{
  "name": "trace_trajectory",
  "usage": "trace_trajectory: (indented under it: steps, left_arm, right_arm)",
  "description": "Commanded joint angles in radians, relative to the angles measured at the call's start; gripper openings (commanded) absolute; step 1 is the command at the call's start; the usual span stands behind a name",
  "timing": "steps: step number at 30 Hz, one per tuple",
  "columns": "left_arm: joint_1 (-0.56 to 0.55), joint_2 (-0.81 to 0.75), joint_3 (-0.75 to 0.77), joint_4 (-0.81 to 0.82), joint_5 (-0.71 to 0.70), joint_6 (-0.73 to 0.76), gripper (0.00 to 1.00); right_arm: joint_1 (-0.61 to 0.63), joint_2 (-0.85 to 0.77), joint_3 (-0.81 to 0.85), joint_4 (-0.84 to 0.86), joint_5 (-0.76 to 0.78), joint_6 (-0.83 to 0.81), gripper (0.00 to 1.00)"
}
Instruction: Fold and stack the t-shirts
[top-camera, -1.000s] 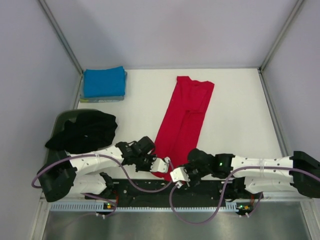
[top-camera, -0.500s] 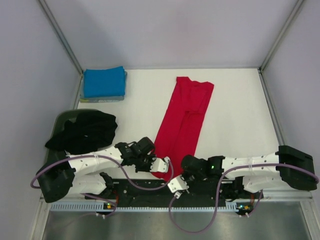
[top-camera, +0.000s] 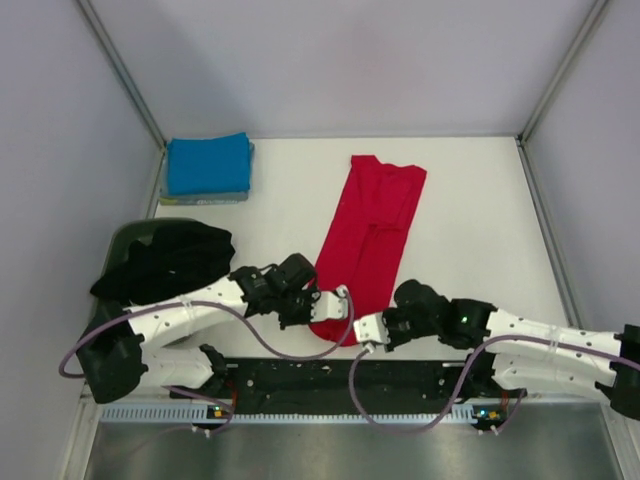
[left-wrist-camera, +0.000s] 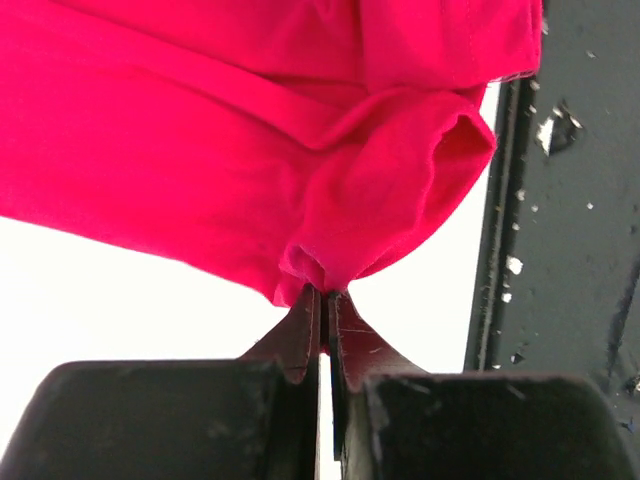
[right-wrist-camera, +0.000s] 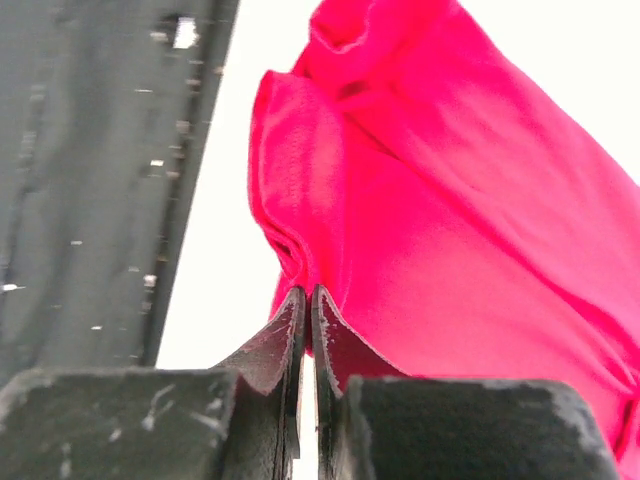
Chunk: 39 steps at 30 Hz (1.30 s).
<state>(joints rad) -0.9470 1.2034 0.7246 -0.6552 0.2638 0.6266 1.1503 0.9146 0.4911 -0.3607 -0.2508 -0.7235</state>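
A bright red t-shirt (top-camera: 372, 225) lies as a long narrow strip on the white table, its collar end far from me. Its near hem bunches up between both grippers. My left gripper (top-camera: 344, 297) is shut on the hem's left part; in the left wrist view the fingertips (left-wrist-camera: 325, 292) pinch a pucker of the red cloth (left-wrist-camera: 250, 150). My right gripper (top-camera: 358, 327) is shut on the hem's right part, its tips (right-wrist-camera: 308, 290) closed on the red cloth's (right-wrist-camera: 450, 220) edge. A folded blue t-shirt (top-camera: 207, 164) sits at the far left. A black t-shirt (top-camera: 170, 262) lies heaped.
The black heap rests on a dark green tub (top-camera: 122, 236) at the left edge. The black base rail (top-camera: 330, 378) runs along the near table edge, just behind both grippers. Grey walls close the table in on the left, the far side and the right.
The right gripper has come up from the rail to the red hem and shut on it. The left gripper has shut and drawn the hem slightly away from the rail.
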Motion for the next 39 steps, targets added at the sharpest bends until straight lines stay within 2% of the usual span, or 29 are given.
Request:
trace_trajectory:
  steps: [1,7,14,22,29,39]
  left_arm:
    - [0.048,0.082,0.166,-0.038,-0.031,-0.038,0.00]
    - [0.189,0.275,0.402,-0.041,-0.077,-0.057,0.00]
    - [0.234,0.505,0.645,-0.017,-0.156,-0.044,0.00]
    - [0.301,0.696,0.851,0.020,-0.172,-0.053,0.00]
    - [0.304,0.815,0.926,0.051,-0.186,-0.062,0.00]
    - [0.306,0.890,0.986,0.083,-0.212,-0.077,0.00]
  right_arm:
    - [-0.196,-0.052,0.007,0.063,0.010,0.024,0.00]
    - [-0.438,0.010,-0.013,0.288,-0.007,0.015,0.00]
    - [-0.635,0.187,0.030,0.489,-0.031,-0.016,0.00]
    - [-0.724,0.400,0.110,0.608,-0.079,-0.048,0.00]
    - [-0.771,0.520,0.176,0.628,-0.053,-0.080,0.00]
    - [-0.794,0.596,0.208,0.615,-0.013,-0.100,0.00]
